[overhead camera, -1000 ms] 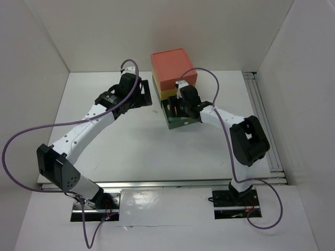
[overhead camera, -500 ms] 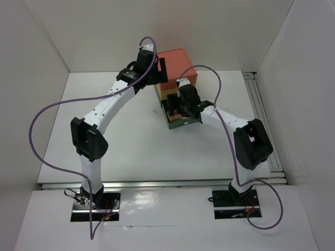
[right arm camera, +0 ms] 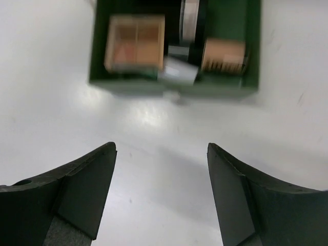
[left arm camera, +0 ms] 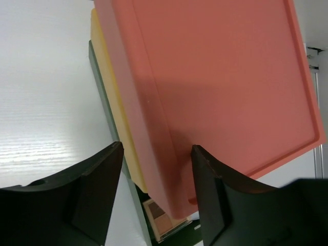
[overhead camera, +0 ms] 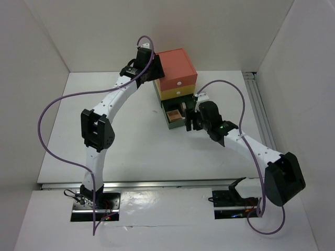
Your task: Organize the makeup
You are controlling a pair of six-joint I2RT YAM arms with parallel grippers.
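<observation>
The stacked drawer box has a coral top (overhead camera: 175, 67), a yellow middle and a green bottom drawer (overhead camera: 177, 123) pulled out towards me. In the right wrist view the drawer (right arm camera: 128, 85) holds a tan four-pan palette (right arm camera: 135, 42), a black and silver item (right arm camera: 190, 23), a tan sponge-like piece (right arm camera: 223, 55) and a small silvery piece (right arm camera: 178, 72). My right gripper (right arm camera: 161, 149) is open and empty over bare table just in front of the drawer (overhead camera: 188, 121). My left gripper (left arm camera: 156, 149) is open and empty over the coral top's left edge (overhead camera: 156, 69). The palette (left arm camera: 157, 217) shows below it.
White walls close in the table on the left, back and right. A metal rail (overhead camera: 264, 120) runs along the table's right side. The left arm's purple cable (overhead camera: 57, 104) loops over the left part of the table.
My left arm has swung from the box's left side up to the coral top's left edge. My right gripper has drawn back from the green drawer towards the near right.
</observation>
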